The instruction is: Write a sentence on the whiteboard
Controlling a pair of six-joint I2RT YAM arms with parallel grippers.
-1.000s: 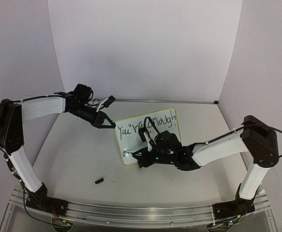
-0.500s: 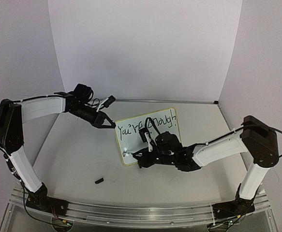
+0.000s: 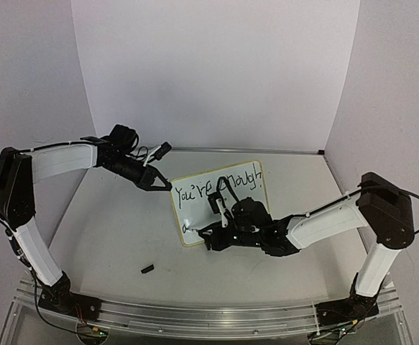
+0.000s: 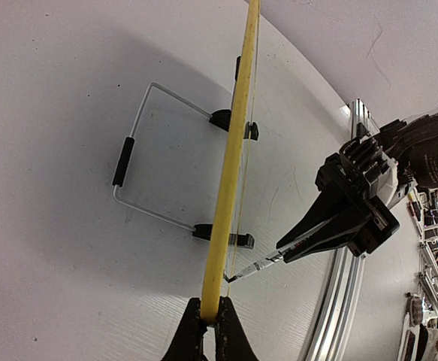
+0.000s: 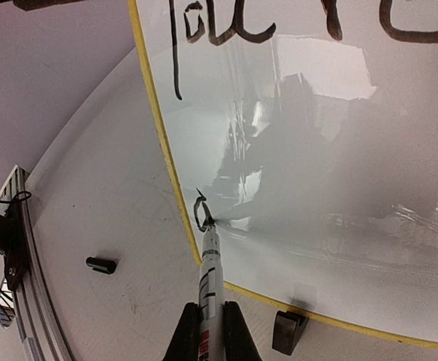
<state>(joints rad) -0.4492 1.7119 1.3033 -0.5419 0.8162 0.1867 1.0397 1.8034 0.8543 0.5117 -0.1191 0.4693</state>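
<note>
Standing propped, the yellow-rimmed whiteboard (image 3: 192, 217) carries thin black handwriting (image 3: 196, 192).

On the whiteboard (image 3: 193, 214) the sentence (image 3: 220, 188) reads "You're enough", with perhaps an "a" beneath.

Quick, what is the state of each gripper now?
The left gripper is closed on the whiteboard rim.
The right gripper is closed, holding the marker.

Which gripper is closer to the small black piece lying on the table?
Right. The right gripper holds the marker low at the lower-left corner of the whiteboard, just beyond the black piece. The left gripper clamps the board's upper rim, higher and farther back.
</note>
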